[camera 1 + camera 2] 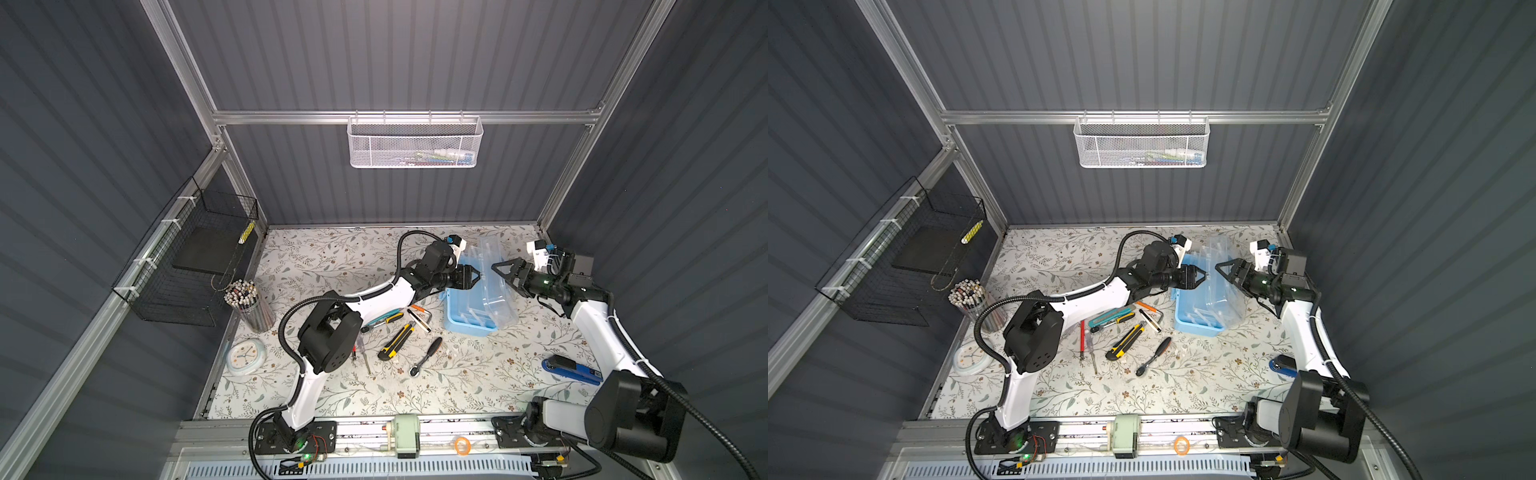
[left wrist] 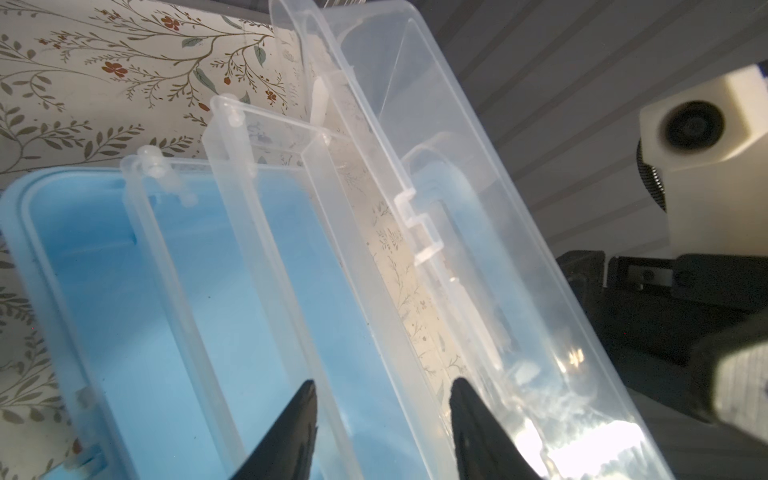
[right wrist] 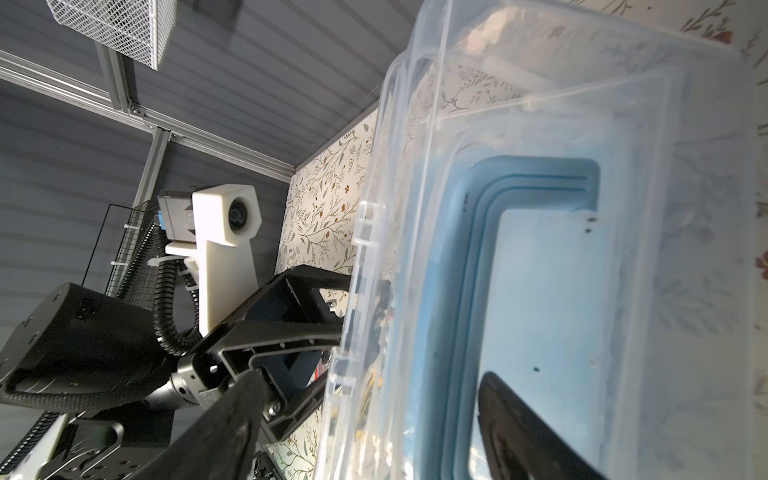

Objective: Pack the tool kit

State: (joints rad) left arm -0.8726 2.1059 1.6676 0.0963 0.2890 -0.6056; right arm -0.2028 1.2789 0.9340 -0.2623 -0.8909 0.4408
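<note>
both pincers flank the raised lid of the tool kit box

in both top views the box point(image 1: 461, 322) sits open on the table point(image 1: 457, 395), its long axis running toward the back wall, its clear lid point(image 1: 500, 299) tilted up over its right long edge. the left pincer point(image 1: 476, 275) reaches over the box and the right pincer point(image 1: 498, 270) faces it from the lid's outer side, both arms stretched low. the knife point(image 1: 397, 341) and ratchet point(image 1: 426, 356) lie loose left of the box, nearer the left arm. in the left wrist view the left pincer point(image 2: 382, 382) stands partly apart around clear plastic, and i cannot tell whether it grips. in the right wrist view the right pincer point(image 3: 370, 374) gapes wide astride the lid rim, the blue handle point(image 3: 519, 187) showing through.
</note>
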